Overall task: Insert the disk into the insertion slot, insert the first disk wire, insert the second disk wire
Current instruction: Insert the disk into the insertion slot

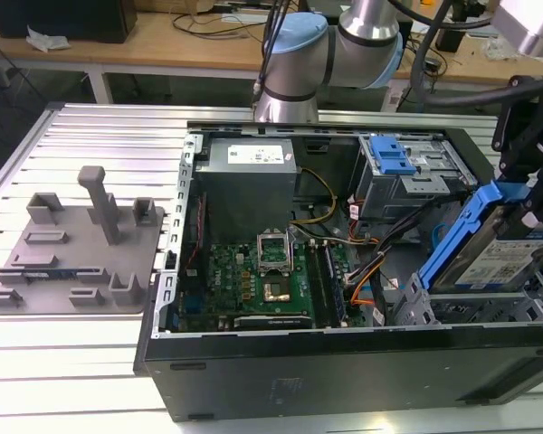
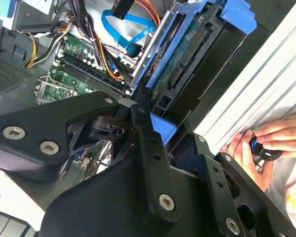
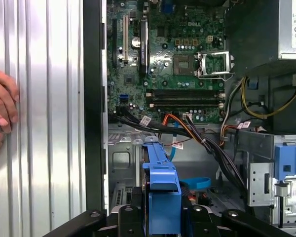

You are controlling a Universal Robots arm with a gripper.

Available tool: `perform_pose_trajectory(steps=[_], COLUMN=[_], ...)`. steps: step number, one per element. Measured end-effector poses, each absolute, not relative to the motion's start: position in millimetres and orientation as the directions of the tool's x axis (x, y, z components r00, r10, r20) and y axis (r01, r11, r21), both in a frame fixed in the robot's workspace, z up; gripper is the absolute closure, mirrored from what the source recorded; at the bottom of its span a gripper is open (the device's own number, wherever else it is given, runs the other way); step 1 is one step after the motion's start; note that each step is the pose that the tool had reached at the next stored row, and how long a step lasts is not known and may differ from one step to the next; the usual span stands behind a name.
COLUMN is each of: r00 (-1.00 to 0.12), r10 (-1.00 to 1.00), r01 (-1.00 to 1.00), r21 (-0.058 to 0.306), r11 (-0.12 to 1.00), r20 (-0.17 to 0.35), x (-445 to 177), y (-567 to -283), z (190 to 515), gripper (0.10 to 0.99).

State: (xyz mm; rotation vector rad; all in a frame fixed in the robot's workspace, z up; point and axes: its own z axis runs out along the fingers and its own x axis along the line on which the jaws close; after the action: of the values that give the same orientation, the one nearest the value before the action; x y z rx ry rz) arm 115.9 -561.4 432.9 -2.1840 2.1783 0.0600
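The disk (image 1: 502, 262), silver with a white-and-blue label in a bright blue carrier, hangs tilted over the front right corner of the open computer case. My black gripper (image 1: 536, 194) is shut on it from above. The first wrist view shows the disk edge-on (image 2: 187, 54) (image 3: 160, 185) between the black fingers (image 2: 149, 148) (image 3: 130, 217). Just under its lower end lies the insertion slot (image 1: 416, 307), a low grey metal bay. Orange and blue cables (image 2: 130, 29) (image 3: 175, 123) lie loose beside the bay; I cannot tell which are the disk wires.
A taller grey cage with a blue latch (image 1: 394, 163) stands behind the bay. The motherboard (image 1: 258, 276) and power supply (image 1: 249, 167) take up the case's left half. A grey fixture plate (image 1: 68, 253) lies outside on the exterior view's left. A person's hand (image 2: 264, 143) (image 3: 1, 108) rests on the ribbed table.
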Motion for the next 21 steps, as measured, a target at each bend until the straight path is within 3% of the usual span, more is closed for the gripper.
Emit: perform_pose_trajectory(steps=[11, 13, 15, 16, 21], r00=[0.003, 0.003, 0.003, 0.003, 0.003], r10=[-0.998, -0.998, -0.998, -0.998, -0.998], r01=[-1.0, -1.0, -1.0, -1.0, -1.0], r21=[-0.013, -0.012, -0.012, -0.012, -0.012], r11=[-0.002, -0.002, -0.002, -0.002, -0.002], r20=[-0.067, -0.067, -0.067, -0.067, -0.067], x=[115.9, 115.9, 115.9, 115.9, 115.9], y=[-564.5, -564.7, -564.7, -564.7, -564.7], z=[409.7, 408.9, 408.8, 408.7, 408.7], gripper=[0.71, 0.588, 0.588, 0.522, 0.522])
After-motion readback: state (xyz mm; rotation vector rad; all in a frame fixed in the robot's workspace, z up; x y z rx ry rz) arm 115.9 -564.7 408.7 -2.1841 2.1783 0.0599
